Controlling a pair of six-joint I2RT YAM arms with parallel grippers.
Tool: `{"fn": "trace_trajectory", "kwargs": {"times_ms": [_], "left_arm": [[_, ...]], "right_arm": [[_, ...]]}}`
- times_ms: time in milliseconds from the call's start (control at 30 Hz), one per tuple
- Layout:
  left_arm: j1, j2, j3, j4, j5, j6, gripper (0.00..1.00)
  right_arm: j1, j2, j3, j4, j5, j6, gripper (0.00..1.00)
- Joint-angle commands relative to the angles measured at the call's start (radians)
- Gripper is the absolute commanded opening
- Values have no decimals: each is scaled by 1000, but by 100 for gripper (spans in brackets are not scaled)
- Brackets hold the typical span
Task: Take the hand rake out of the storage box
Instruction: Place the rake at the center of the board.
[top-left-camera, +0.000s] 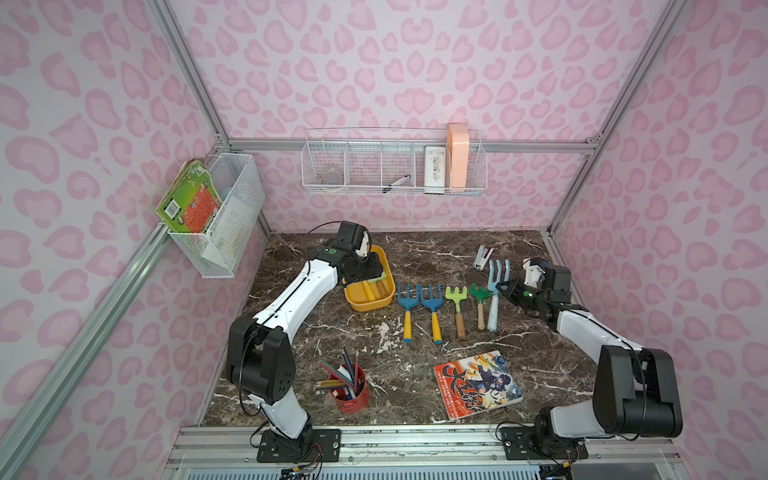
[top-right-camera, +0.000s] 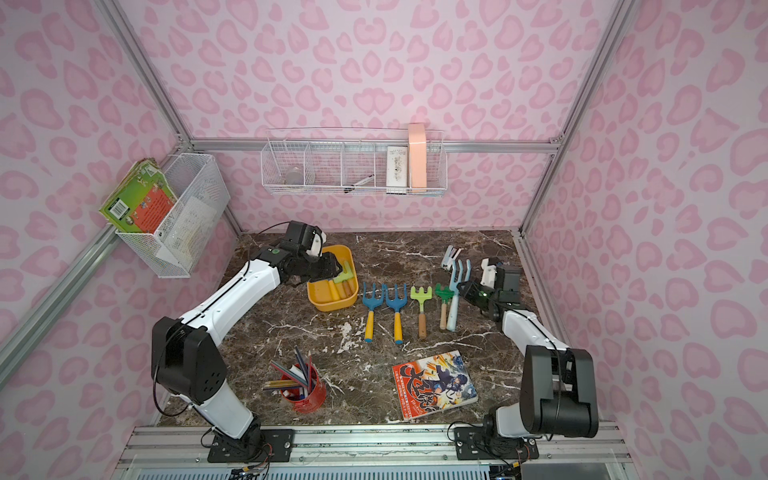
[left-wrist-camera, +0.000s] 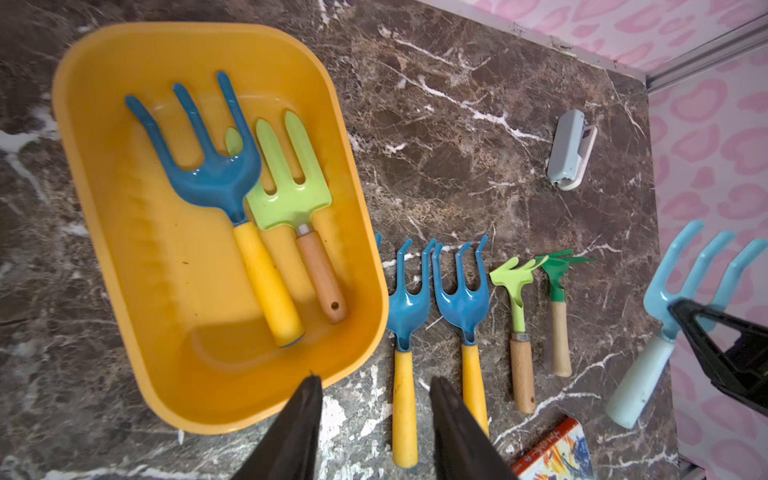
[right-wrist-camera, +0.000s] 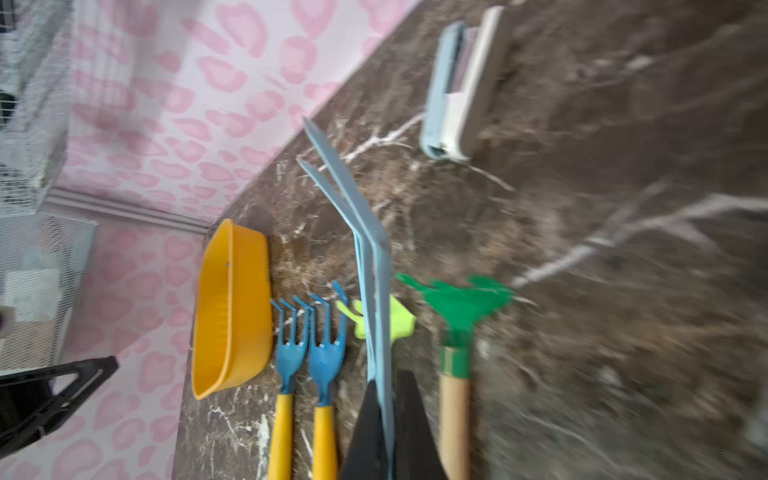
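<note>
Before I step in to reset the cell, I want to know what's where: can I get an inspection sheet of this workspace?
Surface: dark veined marble tabletop.
Job's things: storage box holds a blue rake and a lime fork; four hand tools lie in a row beside it.
Clutter: stapler, comic book, red pencil cup.
Claws: left claw open above the box; right claw shut on the pale blue rake, outside the box.
Cables: black cable loops beside the left arm.
Surroundings: side wire basket and back wire basket on pink walls.

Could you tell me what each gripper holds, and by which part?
Right gripper: pale blue plastic hand rake, at the neck below its tines. Left gripper: nothing.
</note>
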Motion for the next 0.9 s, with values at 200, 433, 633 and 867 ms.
{"fn": "trace_trajectory", "kwargs": {"times_ms": [200,433,633,867], "left_arm": [[31,9,23,-34,-15,22,47],[34,-6,12,-42,-31,28,48],[37,-16,1,-43,-43,28,48],[40,-23,-8,-37,-51,26,48]], "right_arm": [[-165,43,1,-151,-55,-209,0],[-162,193,79,-193,-77,-292,0],[-151,277,124,-194,-119,-312,2],[-145,325,172,-203,-119,-320,5]]}}
